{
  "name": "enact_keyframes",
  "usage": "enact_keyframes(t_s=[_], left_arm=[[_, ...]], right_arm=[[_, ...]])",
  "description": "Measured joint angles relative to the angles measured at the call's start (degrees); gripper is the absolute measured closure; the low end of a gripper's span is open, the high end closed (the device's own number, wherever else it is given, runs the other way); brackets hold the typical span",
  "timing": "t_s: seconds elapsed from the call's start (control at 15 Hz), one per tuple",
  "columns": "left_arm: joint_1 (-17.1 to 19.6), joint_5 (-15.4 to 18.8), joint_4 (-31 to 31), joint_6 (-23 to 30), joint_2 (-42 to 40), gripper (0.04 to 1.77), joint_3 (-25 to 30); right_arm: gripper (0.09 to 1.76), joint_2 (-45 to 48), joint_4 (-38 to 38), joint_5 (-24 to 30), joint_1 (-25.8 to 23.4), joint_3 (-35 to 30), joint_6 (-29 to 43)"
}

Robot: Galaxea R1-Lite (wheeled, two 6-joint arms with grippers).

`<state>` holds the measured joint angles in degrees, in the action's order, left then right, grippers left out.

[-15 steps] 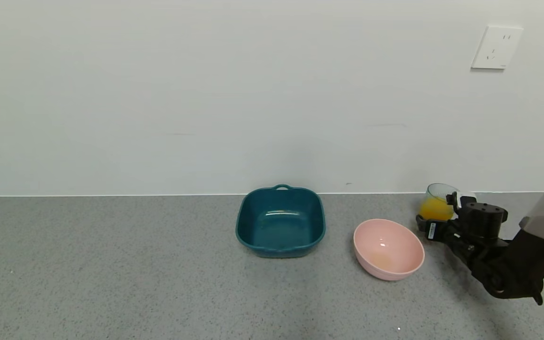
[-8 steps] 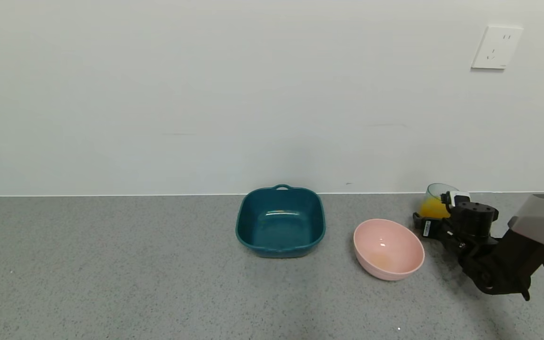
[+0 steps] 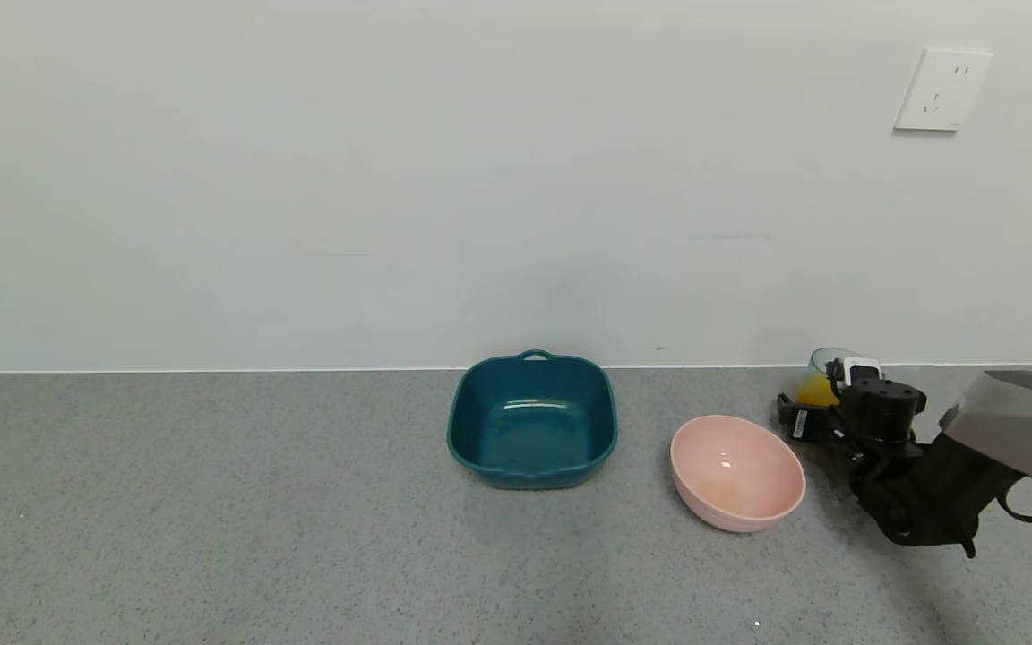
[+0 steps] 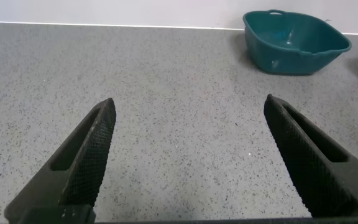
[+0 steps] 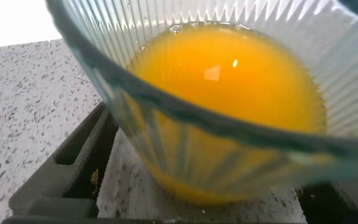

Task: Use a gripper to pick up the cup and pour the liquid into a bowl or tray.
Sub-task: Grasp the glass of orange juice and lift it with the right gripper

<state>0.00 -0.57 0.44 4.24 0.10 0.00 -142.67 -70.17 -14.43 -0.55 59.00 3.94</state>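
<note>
The ribbed blue-grey cup (image 3: 822, 362) stands at the back right of the counter, with orange liquid (image 3: 810, 391) in it. My right gripper (image 3: 825, 394) reaches around it from the right, one finger on each side. In the right wrist view the cup (image 5: 185, 143) fills the frame, with the liquid (image 5: 229, 81) more than halfway up. The right gripper (image 5: 210, 193) is open, and a strip of counter shows between its fingers (image 5: 73, 168) and the cup wall. The pink bowl (image 3: 704, 452) sits just left of it. My left gripper (image 4: 188, 124) is open over bare counter.
A dark teal square tray (image 3: 458, 421) stands left of the bowl and also shows in the left wrist view (image 4: 294, 46). The white wall runs close behind the cup, with a socket (image 3: 941, 90) above. The grey speckled counter (image 3: 211, 502) stretches to the left.
My right arm has moved forward and left, sliding its fingers further around the cup. The cup, bowl and tray have not moved.
</note>
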Motion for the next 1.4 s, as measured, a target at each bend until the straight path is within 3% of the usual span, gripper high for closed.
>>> enact_keyframes(t_s=[0.8, 1.0, 1.4], left_arm=[[0.02, -0.02, -0.02, 0.00, 0.00, 0.09, 0.00], [0.05, -0.02, 0.00, 0.00, 0.00, 0.09, 0.00], [0.05, -0.02, 0.00, 0.00, 0.00, 0.09, 0.00]], right_arm=[[0.14, -3.34, 0.30, -0.33, -0.07, 5.80, 0.07], [0.49, -3.30, 0.33, -0.34, -0.13, 5.74, 0.09], [0.51, -3.06, 0.29, -0.33, -0.02, 5.44, 0.09]])
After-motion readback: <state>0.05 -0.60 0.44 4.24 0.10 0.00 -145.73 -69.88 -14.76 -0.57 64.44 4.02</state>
